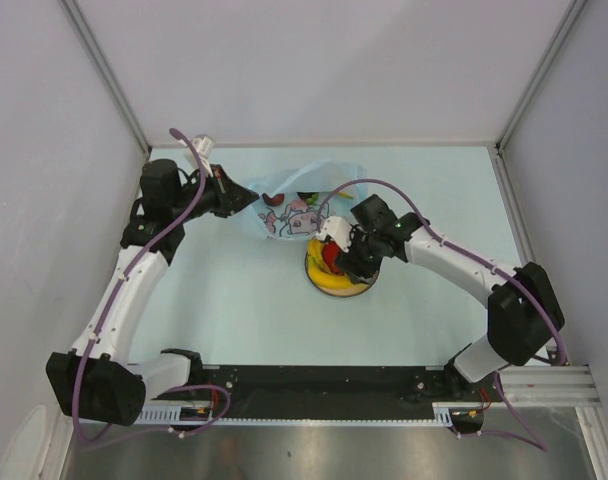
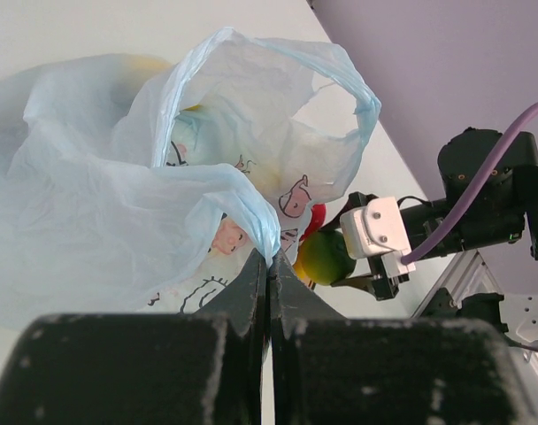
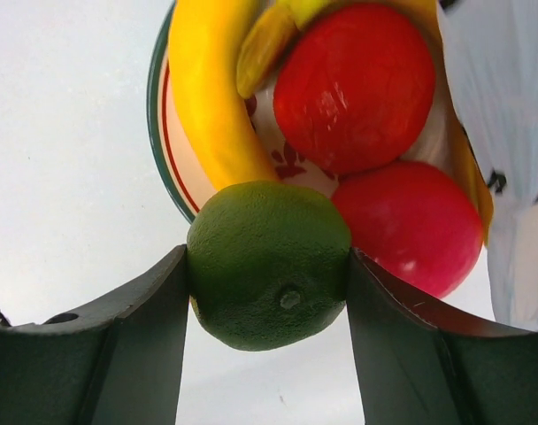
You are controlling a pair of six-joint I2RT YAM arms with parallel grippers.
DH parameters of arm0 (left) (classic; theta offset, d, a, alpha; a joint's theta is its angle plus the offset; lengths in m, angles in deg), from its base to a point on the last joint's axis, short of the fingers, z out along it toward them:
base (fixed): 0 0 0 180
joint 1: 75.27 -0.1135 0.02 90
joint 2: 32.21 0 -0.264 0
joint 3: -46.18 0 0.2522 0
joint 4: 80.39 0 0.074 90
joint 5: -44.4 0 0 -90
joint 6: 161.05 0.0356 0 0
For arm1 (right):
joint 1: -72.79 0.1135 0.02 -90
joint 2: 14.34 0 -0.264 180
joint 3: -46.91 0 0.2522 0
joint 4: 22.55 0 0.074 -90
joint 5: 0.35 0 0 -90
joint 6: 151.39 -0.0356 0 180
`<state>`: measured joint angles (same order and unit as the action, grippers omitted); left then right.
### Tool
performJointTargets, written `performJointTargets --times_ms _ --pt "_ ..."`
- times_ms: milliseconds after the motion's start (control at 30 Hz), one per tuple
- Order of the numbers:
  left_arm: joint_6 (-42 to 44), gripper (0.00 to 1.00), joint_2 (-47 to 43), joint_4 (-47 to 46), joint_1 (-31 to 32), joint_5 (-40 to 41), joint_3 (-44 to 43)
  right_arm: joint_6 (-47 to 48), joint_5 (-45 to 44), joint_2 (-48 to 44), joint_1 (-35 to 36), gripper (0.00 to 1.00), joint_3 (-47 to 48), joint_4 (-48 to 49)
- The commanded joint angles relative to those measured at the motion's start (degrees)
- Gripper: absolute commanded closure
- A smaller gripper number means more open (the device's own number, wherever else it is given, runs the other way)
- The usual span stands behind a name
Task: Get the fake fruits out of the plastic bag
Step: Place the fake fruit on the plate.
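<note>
The light-blue plastic bag lies at the back middle of the table; it fills the left wrist view. My left gripper is shut on the bag's edge and holds it up, seen from above at the bag's left side. My right gripper is shut on a green round fruit, held just above the plate. On the plate lie a yellow banana and two red balls. From above, the right gripper hovers over the plate. The green fruit also shows in the left wrist view.
The plate stands just in front of the bag, near the table's middle. Grey walls close the table on the left, back and right. A black rail runs along the near edge between the arm bases.
</note>
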<state>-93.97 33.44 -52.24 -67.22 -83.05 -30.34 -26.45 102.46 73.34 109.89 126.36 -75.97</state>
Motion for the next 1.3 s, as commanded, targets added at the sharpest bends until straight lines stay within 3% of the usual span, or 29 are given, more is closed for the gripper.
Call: performJointTargets --times_ms 0,333,533,633,767,867,1167,1267 --pt "0.15 1.00 -1.05 -0.51 -0.32 0.10 -0.17 -0.92 -1.04 0.91 1.74 0.61 0.40 4.32" --pt "0.24 1.00 -1.22 -0.16 -0.32 0.01 0.18 -1.19 -3.33 4.78 2.80 0.59 0.40 8.72" --pt "0.24 1.00 -1.14 -0.42 -0.32 -0.08 0.71 -1.19 1.49 6.01 2.54 0.54 0.40 6.35" --pt "0.07 1.00 -0.96 -0.59 -0.32 -0.25 0.80 -2.15 2.12 6.63 2.36 0.45 0.40 5.21" --pt "0.24 1.00 -0.96 -0.33 -0.32 -0.25 0.62 -3.47 0.10 5.05 2.19 0.11 0.40 5.56" --pt "0.33 1.00 -0.96 0.02 -0.32 -0.34 0.71 -3.65 -0.43 1.63 2.36 0.00 0.75 3.81" --pt "0.15 1.00 -1.31 -0.59 -0.32 -0.69 1.50 -3.48 4.13 -5.68 3.50 0.01 0.84 2.83" --pt "0.15 1.00 -1.31 -0.68 -0.32 -0.78 1.68 0.03 8.01 -4.28 5.34 0.14 0.84 3.62"
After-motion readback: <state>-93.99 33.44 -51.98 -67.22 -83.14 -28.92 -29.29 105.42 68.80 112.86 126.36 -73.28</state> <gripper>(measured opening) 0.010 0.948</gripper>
